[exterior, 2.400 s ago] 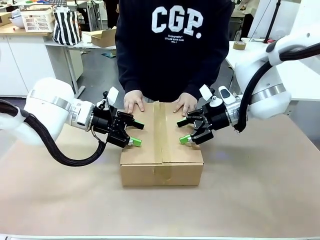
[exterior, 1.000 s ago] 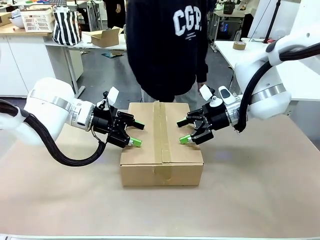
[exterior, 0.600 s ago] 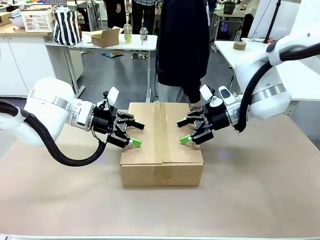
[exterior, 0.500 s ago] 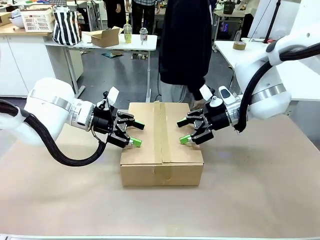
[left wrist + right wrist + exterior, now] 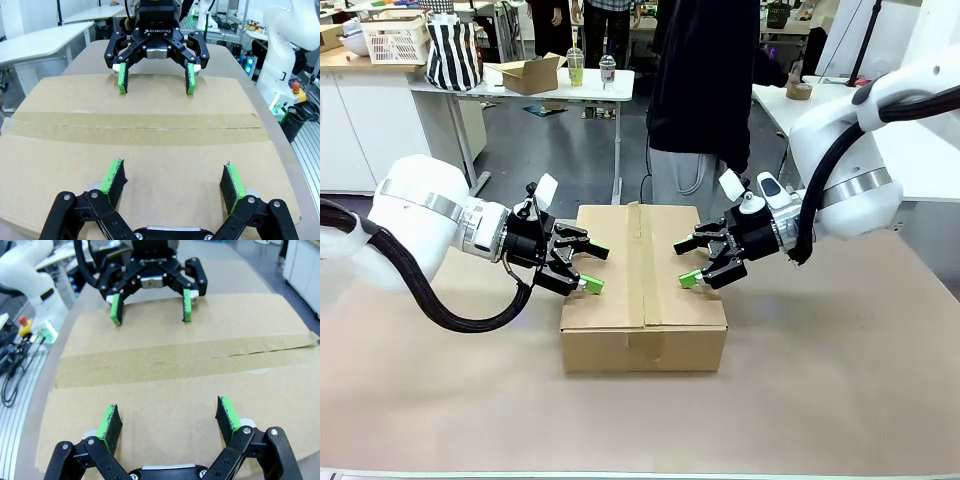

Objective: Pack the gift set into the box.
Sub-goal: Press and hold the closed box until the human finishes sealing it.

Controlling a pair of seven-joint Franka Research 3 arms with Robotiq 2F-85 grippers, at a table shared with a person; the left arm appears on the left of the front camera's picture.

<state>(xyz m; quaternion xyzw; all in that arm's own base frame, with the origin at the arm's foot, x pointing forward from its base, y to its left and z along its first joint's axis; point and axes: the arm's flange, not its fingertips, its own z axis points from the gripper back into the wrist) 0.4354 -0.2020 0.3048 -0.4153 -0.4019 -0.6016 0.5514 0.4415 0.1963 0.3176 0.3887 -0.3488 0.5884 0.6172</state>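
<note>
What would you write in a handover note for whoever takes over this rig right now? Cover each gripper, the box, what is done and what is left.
Left gripper: open, empty, over the top of the box, left of the tape.
Right gripper: open, empty, over the top, right of the tape.
Box: flaps shut, taped along the seam; contents hidden.
Done: box closed.
Left: whether the gift set is inside cannot be told; check first.

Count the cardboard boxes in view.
2. The large taped box lies on the near table, below the left hand and right hand; a small open carton stands on the white table behind. More may be hidden.
</note>
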